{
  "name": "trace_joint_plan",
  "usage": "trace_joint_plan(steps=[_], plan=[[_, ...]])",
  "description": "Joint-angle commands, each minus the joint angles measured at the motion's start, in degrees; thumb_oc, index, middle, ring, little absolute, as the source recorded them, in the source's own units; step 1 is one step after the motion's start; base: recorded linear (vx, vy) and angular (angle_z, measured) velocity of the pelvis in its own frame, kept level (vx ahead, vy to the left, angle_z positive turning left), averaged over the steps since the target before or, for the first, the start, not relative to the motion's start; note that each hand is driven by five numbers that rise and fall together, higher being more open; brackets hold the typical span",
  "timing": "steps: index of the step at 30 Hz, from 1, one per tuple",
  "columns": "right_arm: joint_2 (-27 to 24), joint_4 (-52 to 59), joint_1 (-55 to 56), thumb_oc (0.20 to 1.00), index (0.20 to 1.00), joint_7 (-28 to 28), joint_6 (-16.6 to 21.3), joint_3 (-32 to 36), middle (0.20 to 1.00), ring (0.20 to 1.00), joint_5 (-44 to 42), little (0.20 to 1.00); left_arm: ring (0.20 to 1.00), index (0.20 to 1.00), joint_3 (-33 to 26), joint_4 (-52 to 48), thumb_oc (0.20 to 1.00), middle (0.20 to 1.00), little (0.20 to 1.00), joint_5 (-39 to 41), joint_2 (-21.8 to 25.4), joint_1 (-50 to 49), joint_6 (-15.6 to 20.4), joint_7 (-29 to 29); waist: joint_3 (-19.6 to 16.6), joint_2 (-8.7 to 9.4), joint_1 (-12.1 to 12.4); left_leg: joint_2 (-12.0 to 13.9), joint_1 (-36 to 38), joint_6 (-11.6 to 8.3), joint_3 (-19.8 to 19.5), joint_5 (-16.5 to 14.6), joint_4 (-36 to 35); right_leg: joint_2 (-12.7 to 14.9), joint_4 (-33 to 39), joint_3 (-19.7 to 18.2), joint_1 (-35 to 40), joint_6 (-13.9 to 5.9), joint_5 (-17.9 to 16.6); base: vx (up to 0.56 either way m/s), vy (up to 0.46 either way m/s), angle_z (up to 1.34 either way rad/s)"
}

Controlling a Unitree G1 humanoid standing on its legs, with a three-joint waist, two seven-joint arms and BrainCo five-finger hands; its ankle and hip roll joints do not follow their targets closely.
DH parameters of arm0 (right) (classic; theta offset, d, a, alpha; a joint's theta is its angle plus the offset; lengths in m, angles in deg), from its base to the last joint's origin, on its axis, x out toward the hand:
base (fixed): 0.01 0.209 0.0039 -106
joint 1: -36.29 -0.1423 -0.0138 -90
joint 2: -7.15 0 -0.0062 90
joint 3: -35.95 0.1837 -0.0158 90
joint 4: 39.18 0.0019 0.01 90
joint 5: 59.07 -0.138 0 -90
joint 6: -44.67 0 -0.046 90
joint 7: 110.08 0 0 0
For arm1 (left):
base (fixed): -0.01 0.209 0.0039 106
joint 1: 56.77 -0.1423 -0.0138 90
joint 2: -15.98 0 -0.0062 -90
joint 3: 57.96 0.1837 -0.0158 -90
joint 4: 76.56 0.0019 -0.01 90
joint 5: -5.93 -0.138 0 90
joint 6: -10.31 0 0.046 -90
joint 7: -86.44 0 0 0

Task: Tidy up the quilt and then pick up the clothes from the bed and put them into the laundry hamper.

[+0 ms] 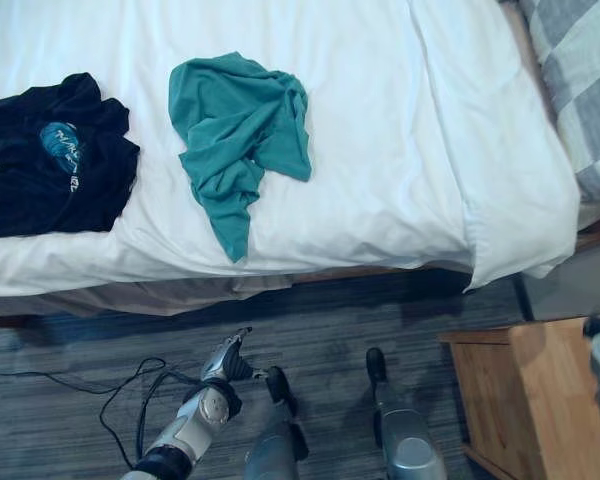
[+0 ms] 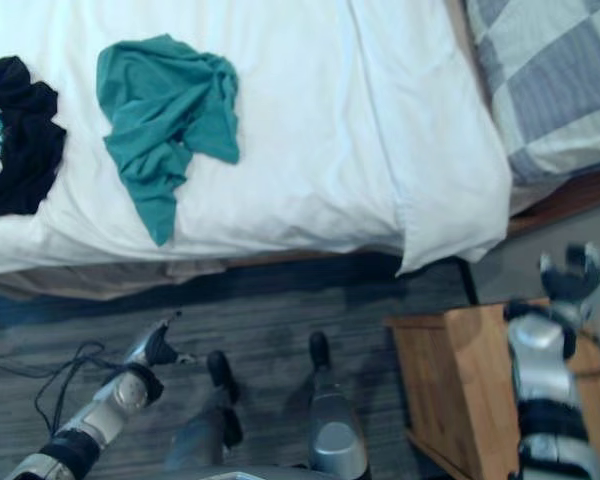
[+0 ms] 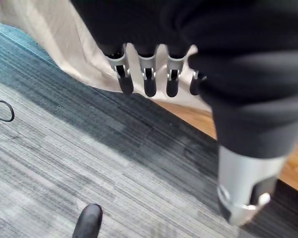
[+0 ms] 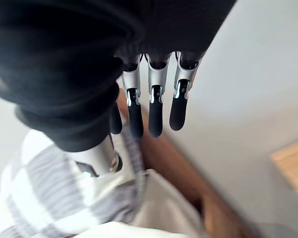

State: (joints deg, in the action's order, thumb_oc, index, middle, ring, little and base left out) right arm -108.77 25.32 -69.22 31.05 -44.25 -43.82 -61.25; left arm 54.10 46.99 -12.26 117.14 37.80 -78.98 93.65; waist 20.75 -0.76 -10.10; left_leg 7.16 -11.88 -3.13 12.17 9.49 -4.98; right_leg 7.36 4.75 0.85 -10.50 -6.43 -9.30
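A white quilt (image 1: pixel 380 150) lies spread flat over the bed. On it lie a crumpled teal shirt (image 1: pixel 240 135) near the middle and a black garment with a blue print (image 1: pixel 50 165) at the left. My left hand (image 1: pixel 226 362) hangs low over the floor in front of the bed, its fingers (image 3: pixel 146 74) relaxed and holding nothing. My right hand (image 2: pixel 570 278) is raised above the wooden nightstand at the right, and its fingers (image 4: pixel 154 101) are relaxed and empty too. Both hands are well apart from the clothes.
A grey checked pillow (image 2: pixel 550 80) lies at the bed's right end. A wooden nightstand (image 2: pixel 460 380) stands on the floor at the lower right, next to the quilt's hanging corner (image 1: pixel 510 255). Grey striped carpet (image 1: pixel 330 320) runs along the bed's front edge.
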Motion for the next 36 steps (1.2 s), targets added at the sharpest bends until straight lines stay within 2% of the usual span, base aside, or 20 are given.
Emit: trace_joint_plan(steps=[1,5,7,10,12,13,16,19,20,21,22,26,27,30,31,32,33,34,35,36], plan=[[-10.2,-2.6,-17.6,0.2,0.2,0.0,1.6,-1.6,0.2,0.2,5.1,0.2,1.0,1.0,-1.9,-2.3,1.0,1.0,1.0,2.6,3.6,5.6,2.4,2.2,5.7,-1.83,3.5,5.7,3.0,-5.43,0.7,-8.3,5.5,2.7,-13.3,-2.2,-8.4,-3.66,13.2,-0.12,-0.015,0.02],[-11.7,-8.0,-24.6,0.2,0.2,1.4,0.6,-6.6,0.2,0.2,4.0,0.2,1.0,1.0,-4.4,-6.8,1.0,1.0,1.0,4.5,4.3,4.5,2.5,3.5,7.9,-4.17,4.0,5.9,-1.2,-5.55,1.1,-8.6,8.8,2.7,-16.9,-2.7,-13.4,-3.53,13.7,-0.1,-0.016,-0.04],[-7.2,-11.4,-22.6,0.2,0.2,2.9,0.5,-7.7,0.2,0.2,1.9,0.2,1.0,1.0,-6.2,-5.0,1.0,1.0,1.0,5.7,2.8,4.6,3.0,5.2,9.0,-4.7,3.8,6.2,-3.3,-5.52,0.7,-9.8,11.4,2.5,-20.3,-2.7,-16.0,-3.42,14.9,-0.07,-0.025,-0.01],[-5.0,-14.5,-20.1,0.2,0.2,3.7,-0.4,-6.9,0.2,0.2,1.1,0.2,1.0,1.0,-4.9,1.6,1.0,1.0,1.0,5.5,1.0,5.0,3.7,7.1,9.0,-4.83,4.2,6.3,-5.1,-5.41,-0.3,-10.2,13.5,2.4,-21.8,-2.6,-17.3,-3.18,15.1,-0.03,-0.029,-0.03],[2.6,-16.6,-13.0,0.2,0.2,5.2,0.5,-9.0,0.2,0.2,0.7,0.2,1.0,1.0,-3.1,6.8,1.0,1.0,1.0,6.6,-1.1,7.0,3.2,8.5,9.0,-3.94,3.8,6.5,-5.3,-5.21,-1.3,-11.3,15.0,2.4,-22.5,-2.1,-16.7,-3.09,15.8,-0.01,-0.017,0.03],[2.7,-16.5,-13.0,0.2,0.2,5.2,0.5,-8.8,0.2,0.2,0.8,0.2,1.0,1.0,-3.1,6.9,1.0,1.0,1.0,6.6,-1.1,7.1,3.3,8.5,9.0,-3.9,3.9,6.5,-5.5,-5.18,-1.3,-10.9,14.9,2.3,-22.2,-2.1,-16.8,-3.03,15.3,0.02,0.023,0.09],[12.1,-16.7,-4.8,0.2,0.2,7.6,1.4,-10.9,0.2,0.2,-1.6,0.2,1.0,1.0,-2.5,13.0,1.0,1.0,1.0,7.9,-3.1,11.6,1.8,10.2,9.0,-2.06,2.5,6.3,-3.0,-4.88,-1.7,-11.6,13.3,2.4,-20.0,-1.4,-13.7,-3.23,14.8,0.05,0.063,0.15],[21.2,-21.6,4.2,0.2,0.2,13.3,1.3,-16.0,0.2,0.2,-1.6,0.2,1.0,1.0,-1.1,16.9,1.0,1.0,1.0,7.4,-4.8,11.8,1.8,9.9,6.2,0.8,1.5,4.3,3.1,-3.87,-1.1,-11.3,7.3,3.6,-11.2,-0.5,-6.4,-4.42,10.7,0.12,0.211,0.21],[22.9,-22.2,6.6,0.398,0.398,14.8,0.8,-18.0,0.398,0.398,-0.5,0.398,1.0,1.0,-1.0,17.4,1.0,1.0,1.0,7.2,-5.1,11.9,1.7,9.8,5.3,1.6,1.3,3.8,4.6,-3.58,-0.8,-11.7,6.6,3.8,-10.3,-0.4,-4.9,-4.8,10.2,0.11,0.234,0.16],[25.0,-23.7,9.3,1.0,1.0,16.7,0.2,-20.0,1.0,1.0,1.2,1.0,1.0,1.0,-0.4,17.8,1.0,1.0,1.0,6.9,-5.6,12.0,1.7,9.5,4.4,2.4,1.3,3.3,5.9,-3.15,-0.6,-12.1,6.0,4.3,-9.5,-0.2,-3.7,-5.11,9.7,0.14,0.304,0.05],[28.3,-30.4,11.3,1.0,1.0,19.5,-0.7,-23.9,1.0,1.0,3.8,1.0,1.0,1.0,1.5,19.6,1.0,1.0,1.0,5.6,-6.7,11.8,1.8,9.1,2.7,3.4,1.8,2.1,8.1,-2.22,-0.8,-12.5,4.4,5.0,-10.2,0.6,-2.2,-6.28,8.7,0.09,0.221,-0.05],[31.8,-36.8,11.7,1.0,1.0,22.1,-1.9,-27.3,1.0,1.0,6.1,1.0,1.0,1.0,2.0,22.4,1.0,1.0,1.0,5.2,-7.0,11.3,1.4,9.1,1.2,3.8,2.1,1.5,11.4,-1.33,-0.2,-11.5,0.0,5.7,-15.2,1.9,-3.0,-8.57,4.8,0.02,0.199,-0.02],[32.0,-37.8,11.7,1.0,1.0,22.3,-1.9,-27.2,1.0,1.0,5.9,1.0,1.0,1.0,1.9,23.2,1.0,1.0,1.0,5.4,-6.7,11.0,1.3,8.9,1.0,3.54,2.2,1.9,11.7,-1.33,0.2,-11.4,0.0,5.1,-18.1,2.6,-3.3,-8.57,6.2,-0.03,0.211,0.0],[32.6,-41.8,12.4,1.0,1.0,24.2,-2.0,-29.5,1.0,1.0,8.1,1.0,1.0,1.0,2.4,26.2,1.0,1.0,1.0,4.6,-6.9,9.2,0.6,8.4,0.8,1.89,1.7,1.5,12.4,-0.43,-0.4,-10.9,0.0,-4.2,-27.3,1.4,-4.1,-8.35,11.6,-0.04,0.158,0.1],[32.6,-41.8,12.4,1.0,1.0,24.2,-2.0,-29.5,1.0,1.0,8.1,1.0,1.0,1.0,2.4,26.2,1.0,1.0,1.0,4.5,-6.9,9.2,0.6,8.4,0.8,1.88,1.7,1.6,12.4,-0.43,-0.4,-10.9,0.0,-4.2,-27.3,1.4,-4.1,-8.34,11.6,0.12,0.081,-0.12],[33.0,-43.3,12.8,1.0,1.0,23.3,-2.2,-29.1,1.0,1.0,8.2,1.0,1.0,1.0,2.7,28.7,1.0,1.0,1.0,3.2,-7.9,7.3,0.8,7.9,-0.4,2.18,3.1,-1.3,12.6,0.19,-1.5,-13.1,3.8,-4.1,-21.1,6.0,3.3,-2.71,17.9,0.18,0.056,-0.04],[32.7,-43.4,12.9,1.0,1.0,23.1,-2.1,-28.6,1.0,1.0,8.0,1.0,1.0,1.0,2.4,29.1,1.0,1.0,1.0,2.9,-8.1,5.7,0.9,7.7,-0.9,1.79,3.5,-2.1,11.4,0.04,-2.0,-14.4,8.3,-4.2,-17.1,5.3,6.1,-0.42,19.2,0.18,0.055,0.25],[32.7,-43.4,12.9,1.0,1.0,23.1,-2.1,-28.6,1.0,1.0,8.0,1.0,1.0,1.0,2.4,29.0,1.0,1.0,1.0,2.9,-8.1,5.7,0.9,7.7,-1.0,1.71,3.4,-2.0,11.1,0.02,-2.1,-14.4,8.4,-4.3,-16.8,5.4,6.0,-0.38,18.9,0.06,0.026,0.54],[32.2,-44.0,12.7,1.0,1.0,22.9,-2.2,-28.6,1.0,1.0,8.1,1.0,1.0,1.0,1.8,29.4,1.0,1.0,1.0,3.9,-9.1,4.8,1.3,7.8,-0.8,1.63,4.4,-3.2,9.0,-0.78,-1.7,-15.4,13.9,-3.8,-13.9,5.4,7.9,1.06,19.3,-0.05,0.083,1.02],[30.7,-43.9,10.7,1.0,1.0,22.6,-2.9,-29.7,1.0,1.0,8.9,1.0,1.0,1.0,-0.3,29.3,1.0,1.0,1.0,9.3,-11.3,5.1,1.8,8.7,0.5,1.68,4.9,-4.0,3.6,-4.22,-1.4,-13.9,24.2,-2.1,-12.5,5.5,8.9,2.4,19.3,-0.11,0.137,0.97]])
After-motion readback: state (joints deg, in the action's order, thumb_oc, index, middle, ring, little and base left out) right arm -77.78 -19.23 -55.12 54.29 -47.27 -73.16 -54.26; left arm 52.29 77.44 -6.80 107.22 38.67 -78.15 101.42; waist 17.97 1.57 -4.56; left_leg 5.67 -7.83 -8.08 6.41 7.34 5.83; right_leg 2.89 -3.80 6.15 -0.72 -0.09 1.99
